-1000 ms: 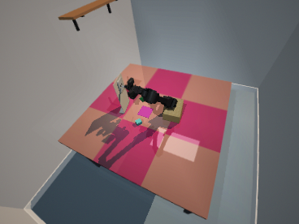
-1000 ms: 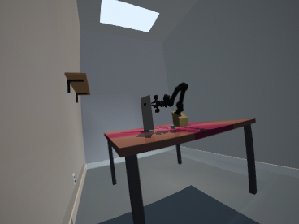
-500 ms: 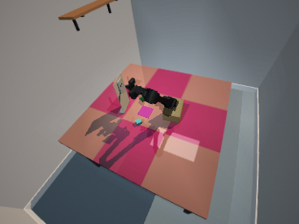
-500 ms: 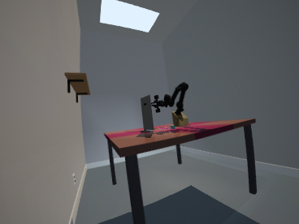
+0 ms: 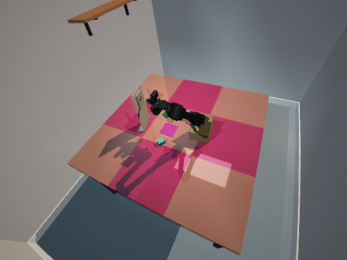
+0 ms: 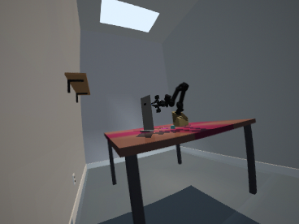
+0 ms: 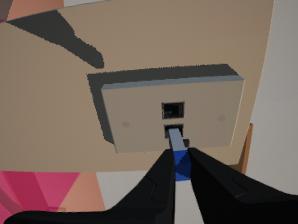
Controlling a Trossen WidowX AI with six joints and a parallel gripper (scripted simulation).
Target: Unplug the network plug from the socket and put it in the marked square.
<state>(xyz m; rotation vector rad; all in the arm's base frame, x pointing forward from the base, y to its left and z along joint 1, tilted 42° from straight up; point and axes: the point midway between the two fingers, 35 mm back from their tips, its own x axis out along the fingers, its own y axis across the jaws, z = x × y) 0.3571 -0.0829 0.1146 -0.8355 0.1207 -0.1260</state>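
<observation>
Checkered pink table (image 5: 226,141), wrist view: gripper (image 7: 180,163) clamped on blue plug (image 7: 180,160). Plug's long axis runs straight ahead from the fingers; its grey nose sits at the lower socket (image 7: 173,129) on the upright panel (image 7: 166,112). Marked square (image 5: 169,129) lies below and behind.

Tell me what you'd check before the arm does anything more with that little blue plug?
1. Jaws shut on the plug: ok, the gripper pinches it.
2. Plug out of the socket: cannot tell, its tip is right at the lower opening.
3. Tab pressed down: cannot tell, too small to see.
4. Arm away from the upright panel: ok, only the plug meets it.
5. Marked square free: ok, the teal block lies outside it.
</observation>
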